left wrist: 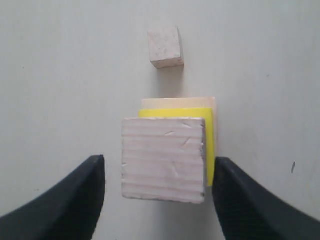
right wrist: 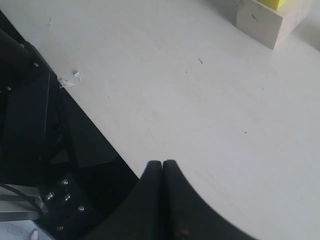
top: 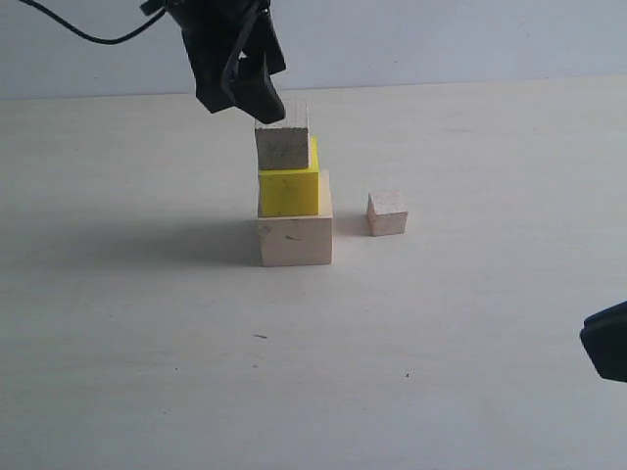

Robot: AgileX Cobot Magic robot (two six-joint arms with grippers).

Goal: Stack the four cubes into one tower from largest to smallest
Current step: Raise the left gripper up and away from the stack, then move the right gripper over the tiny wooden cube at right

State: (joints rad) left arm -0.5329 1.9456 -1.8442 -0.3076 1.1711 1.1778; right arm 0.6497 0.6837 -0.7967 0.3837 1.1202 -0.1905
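Observation:
A large pale wood cube (top: pixel 295 241) stands mid-table with the yellow cube (top: pixel 289 189) on it and the grainy wood cube (top: pixel 282 143) on top of that. The tiny pale wood cube (top: pixel 387 212) rests on the table to the right of the stack. My left gripper (top: pixel 257 90) hovers just above the grainy cube (left wrist: pixel 165 158), open, its fingers (left wrist: pixel 75 195) clear of both sides. The yellow cube (left wrist: pixel 210 145) and large cube (left wrist: pixel 177 102) peek out beneath; the tiny cube (left wrist: pixel 165 47) lies beyond. My right gripper (right wrist: pixel 162 165) is shut and empty, low at the right.
The pale table (top: pixel 147 352) stretches around the stack. In the right wrist view the table's edge (right wrist: pixel 100 127) runs diagonally, with dark frame parts (right wrist: pixel 35 150) beyond it, and the large cube's corner (right wrist: pixel 267 25) shows far off.

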